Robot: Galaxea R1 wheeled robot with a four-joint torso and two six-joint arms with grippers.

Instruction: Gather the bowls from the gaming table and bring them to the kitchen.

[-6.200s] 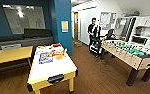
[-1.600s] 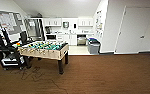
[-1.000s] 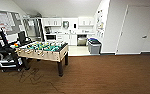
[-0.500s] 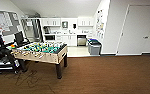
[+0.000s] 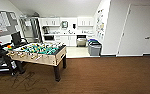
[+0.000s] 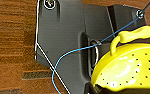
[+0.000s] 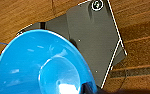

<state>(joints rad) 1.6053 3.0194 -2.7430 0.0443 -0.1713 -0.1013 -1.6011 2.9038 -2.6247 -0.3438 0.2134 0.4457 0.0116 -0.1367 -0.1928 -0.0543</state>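
Carry step in hand: yellow bowl [image 6: 131,67] at left arm, blue bowl [image 7: 41,65] at right arm, over wood floor [image 5: 103,75], grip can't be confirmed either side; kitchen [image 5: 66,30] far ahead past football table [image 5: 38,51], so next needs a drive w/ bowls level.

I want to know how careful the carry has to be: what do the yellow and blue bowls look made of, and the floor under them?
The yellow bowl looks like glossy moulded plastic: even colour, white glints, small punched holes and a moulded loop handle. The blue bowl looks like the same smooth, shiny plastic, with soft highlights. The floor looks like brown wood-look planks with grain streaks; whether it is real wood or laminate is unclear.
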